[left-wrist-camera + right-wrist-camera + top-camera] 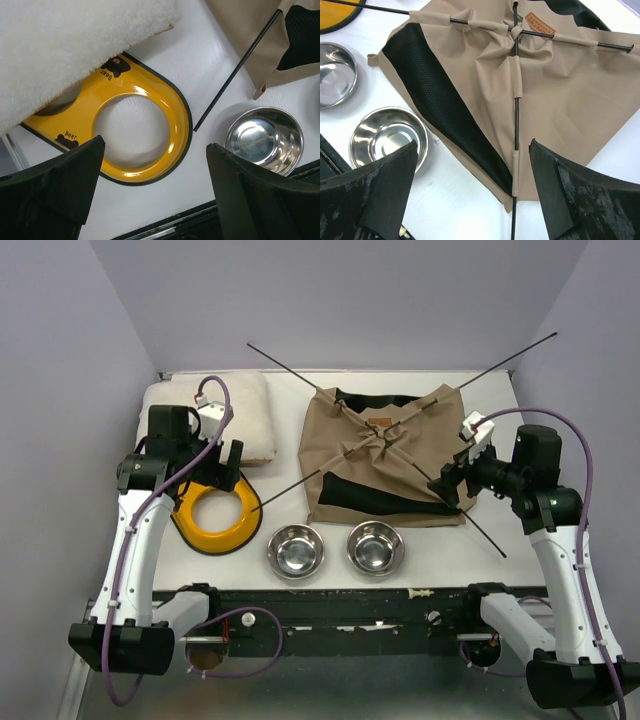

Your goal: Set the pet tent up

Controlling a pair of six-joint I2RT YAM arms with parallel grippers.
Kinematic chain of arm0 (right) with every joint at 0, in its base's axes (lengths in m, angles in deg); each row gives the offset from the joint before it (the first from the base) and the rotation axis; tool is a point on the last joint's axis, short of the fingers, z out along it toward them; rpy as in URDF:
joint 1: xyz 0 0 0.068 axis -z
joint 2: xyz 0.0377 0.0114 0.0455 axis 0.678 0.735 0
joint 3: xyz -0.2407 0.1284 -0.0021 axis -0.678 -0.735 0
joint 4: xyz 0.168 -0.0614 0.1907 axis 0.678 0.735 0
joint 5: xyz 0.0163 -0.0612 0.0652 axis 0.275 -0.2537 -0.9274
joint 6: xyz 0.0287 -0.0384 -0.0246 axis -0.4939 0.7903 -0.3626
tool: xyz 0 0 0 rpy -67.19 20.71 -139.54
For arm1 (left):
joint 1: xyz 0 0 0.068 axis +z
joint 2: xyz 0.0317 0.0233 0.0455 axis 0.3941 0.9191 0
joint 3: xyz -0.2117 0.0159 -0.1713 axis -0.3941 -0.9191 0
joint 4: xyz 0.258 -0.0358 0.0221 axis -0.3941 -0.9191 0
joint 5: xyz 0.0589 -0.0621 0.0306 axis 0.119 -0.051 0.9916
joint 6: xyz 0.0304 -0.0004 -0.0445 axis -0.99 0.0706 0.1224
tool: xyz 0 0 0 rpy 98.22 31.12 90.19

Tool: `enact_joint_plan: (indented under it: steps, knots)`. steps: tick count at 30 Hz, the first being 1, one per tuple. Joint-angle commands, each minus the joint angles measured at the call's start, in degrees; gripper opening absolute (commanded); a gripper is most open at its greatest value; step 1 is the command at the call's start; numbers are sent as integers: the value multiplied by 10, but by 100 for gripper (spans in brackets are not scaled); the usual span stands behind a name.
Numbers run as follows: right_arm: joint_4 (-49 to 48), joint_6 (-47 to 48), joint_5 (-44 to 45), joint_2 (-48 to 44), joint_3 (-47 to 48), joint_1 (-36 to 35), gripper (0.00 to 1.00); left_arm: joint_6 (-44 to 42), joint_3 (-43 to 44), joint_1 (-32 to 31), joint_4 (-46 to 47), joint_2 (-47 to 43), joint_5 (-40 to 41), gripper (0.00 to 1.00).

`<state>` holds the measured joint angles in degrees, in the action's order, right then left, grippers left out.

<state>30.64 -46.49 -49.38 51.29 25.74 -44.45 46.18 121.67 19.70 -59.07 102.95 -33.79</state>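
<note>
The pet tent (385,455) lies flat on the white table, tan fabric with a black mesh panel. Two thin black poles (400,370) cross at its middle and stick out past its corners. My right gripper (450,480) hovers open over the tent's near right corner. In the right wrist view its fingers (395,185) straddle a pole (516,125) in its fabric sleeve without touching it, and the brown label (540,24) shows near the crossing. My left gripper (222,468) hangs open above a yellow ring stand (80,112), left of the tent, holding nothing.
A cream fluffy cushion (215,420) lies at the back left, partly over the yellow stand (215,515). Two steel bowls (296,550) (375,547) sit near the front edge. One pole end (235,70) reaches toward the yellow stand. Grey walls close in the table.
</note>
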Motion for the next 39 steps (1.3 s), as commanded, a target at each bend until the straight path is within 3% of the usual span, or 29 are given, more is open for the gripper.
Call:
enact_joint_plan:
  steps: [1, 4, 6, 10, 14, 18, 20, 24, 31, 39]
  knots:
    - [-28, -31, -27, -22, -21, 1, 100, 22, -16, -2, 58, -40, 73, 99]
    - [-35, -14, -50, -25, -16, 1, 100, -74, -20, -2, 69, -55, 77, 99]
    - [-22, 15, -82, -14, -11, 2, 100, -178, -9, -3, 6, -46, 19, 99]
    - [-18, 55, -146, 6, -9, 1, 100, -234, 6, -7, -119, -5, -119, 99]
    - [-10, 57, -155, 54, 15, -21, 100, -208, -53, -54, -114, 0, -178, 99]
    - [23, 74, -129, 124, 45, -89, 100, -150, -106, -134, -35, 3, -149, 99]
    - [-27, 48, -89, 151, 37, -154, 100, -132, -112, -147, 17, 34, -130, 97]
    - [-116, -7, -35, 180, 19, -213, 97, -140, -97, -147, 49, 74, -114, 92]
    - [-213, -70, 10, 269, 20, -285, 94, -173, -97, -121, 105, 123, -167, 86]
    - [-256, -122, 45, 373, 55, -315, 91, -257, -6, -77, 37, 239, -194, 80]
